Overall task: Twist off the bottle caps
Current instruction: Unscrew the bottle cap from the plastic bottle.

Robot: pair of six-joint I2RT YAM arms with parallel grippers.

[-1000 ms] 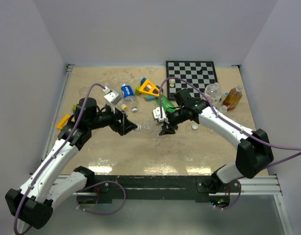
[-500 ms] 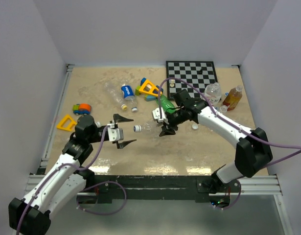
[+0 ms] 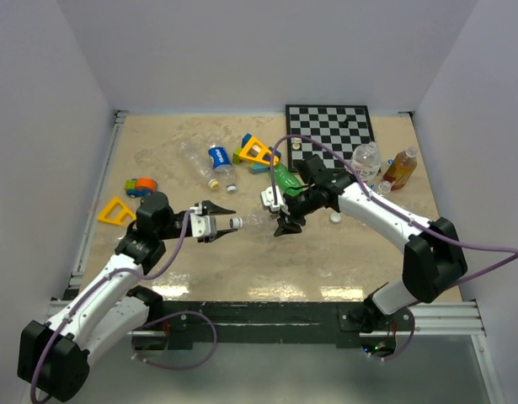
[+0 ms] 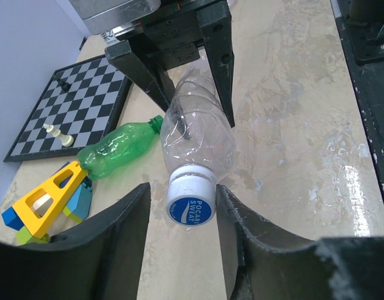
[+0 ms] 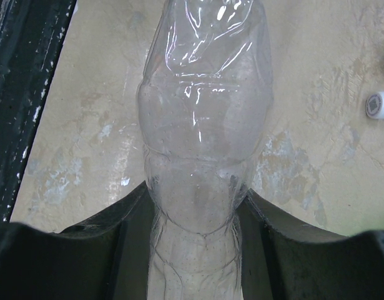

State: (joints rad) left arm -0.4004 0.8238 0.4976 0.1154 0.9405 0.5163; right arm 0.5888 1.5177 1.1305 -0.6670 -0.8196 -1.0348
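Note:
A clear plastic bottle (image 3: 255,219) hangs level above the table, its body clamped in my right gripper (image 3: 285,215), which is shut on it (image 5: 196,206). The bottle's white cap (image 4: 190,201) with a blue top points at my left gripper (image 4: 182,190). That gripper (image 3: 227,223) straddles the cap: its right finger is at the cap's side, while a narrow gap shows on the left side. In the top view the cap (image 3: 236,222) sits between the left fingertips.
A green bottle (image 3: 285,178) lies behind the right gripper. A loose white cap (image 3: 334,217) lies on the table. A chessboard (image 3: 330,126), toy blocks (image 3: 257,151), a blue-labelled bottle (image 3: 218,162) and two upright bottles (image 3: 366,158) stand farther back.
My left arm swung away to the left with wide jaws, then came back to the cap and its jaws narrowed around it. The right gripper kept holding the bottle still.

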